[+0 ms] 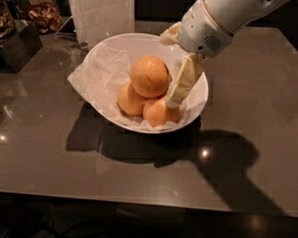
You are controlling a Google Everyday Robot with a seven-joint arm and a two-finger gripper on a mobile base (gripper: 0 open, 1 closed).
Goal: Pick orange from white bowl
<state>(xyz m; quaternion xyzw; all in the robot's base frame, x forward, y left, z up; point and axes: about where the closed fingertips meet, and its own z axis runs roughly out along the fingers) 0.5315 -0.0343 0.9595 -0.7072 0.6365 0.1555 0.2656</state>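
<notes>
**GRIPPER POISED OVER BOWL OF ORANGES**

On a dark glossy table [252, 119]: a white bowl [200, 96], lined with crinkled white paper [94, 77] and holding a heap of fruit. Topmost in the heap, near the bowl's middle: the orange [149, 76], biggest of the lot, resting on two smaller oranges [131, 100] visible below and in front of it. Reaching in from the upper right on a white arm [231, 11]: the gripper [169, 70], released, grasping nothing, cream fingers [182, 80] spread apart. One finger down inside the bowl just right of the orange, tip over the front smaller orange; the other up near the far rim. At the far left: a clear container [37, 11] of brown dried pieces, beside a dark box [16, 45]. Behind the bowl: a white card [103, 14], upright.
</notes>
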